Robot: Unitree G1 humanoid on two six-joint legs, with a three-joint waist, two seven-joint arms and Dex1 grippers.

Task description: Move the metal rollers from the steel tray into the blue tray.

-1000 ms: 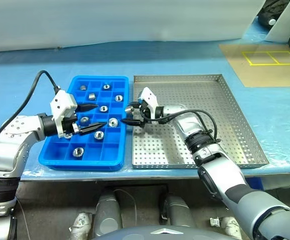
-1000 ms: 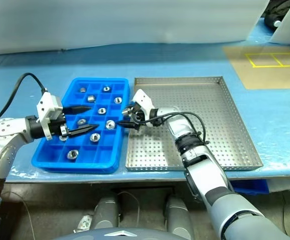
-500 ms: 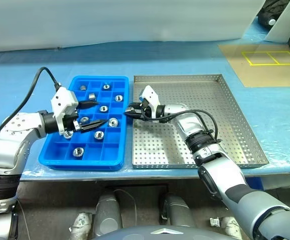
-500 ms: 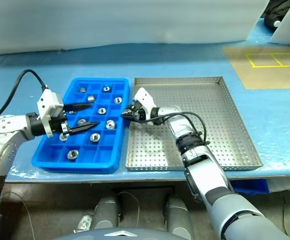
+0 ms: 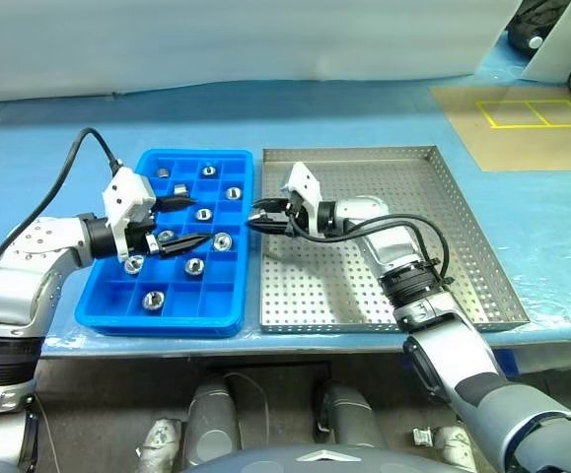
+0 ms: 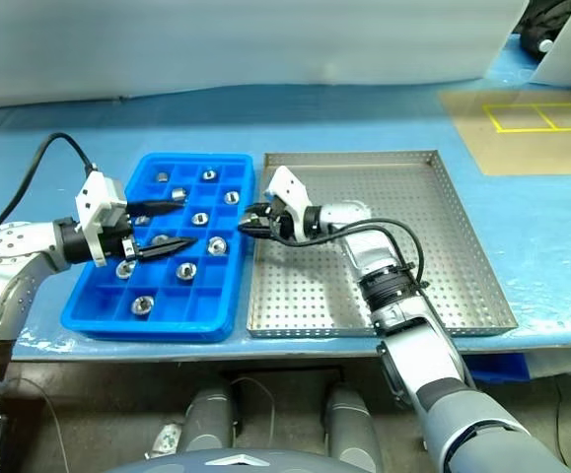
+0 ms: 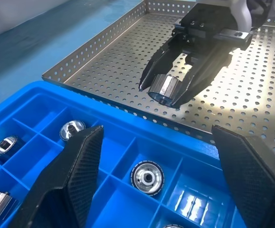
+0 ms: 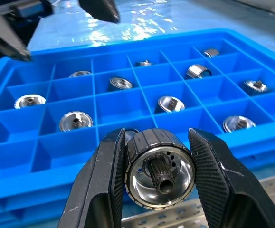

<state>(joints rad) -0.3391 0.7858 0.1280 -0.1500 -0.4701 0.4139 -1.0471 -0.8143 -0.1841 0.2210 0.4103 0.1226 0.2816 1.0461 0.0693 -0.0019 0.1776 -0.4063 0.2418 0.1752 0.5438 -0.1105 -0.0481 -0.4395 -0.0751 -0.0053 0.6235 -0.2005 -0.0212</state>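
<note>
We have the right gripper point(image 5: 257, 220) clamped on one of the metal rollers point(image 8: 160, 168), its two black fingers point(image 8: 101, 183) pressed against the ribbed sides, and the piece rides clear above the surface. From the right wrist we look straight into the roller's open end and see a small splined hub in its bore. Just beyond the fingertips lies the blue tray point(image 5: 228, 313), its near wall right under the roller, so we sit at the seam between that tray and the steel tray point(image 5: 482, 261), whose perforated floor spreads out behind and beneath our right arm and looks bare of pieces where we can see it.

Across the blue tray, facing our right gripper, we have the left gripper point(image 5: 178, 223) hovering with its fingers point(image 7: 75, 178) spread wide and nothing between them. Below and between those spread fingers we spot a roller point(image 7: 146, 176) sitting in a compartment with its centre hole up, another point(image 7: 71, 129) two cells further along beside the left finger, and a third point(image 7: 5, 145) off to the outside of that finger. More rollers point(image 6: 143, 304) sit scattered through the grid, one to a cell, several cells bare. From the left wrist we see the right gripper's fingertips pointing back at us, the held roller gleaming over the steel tray's rim
</note>
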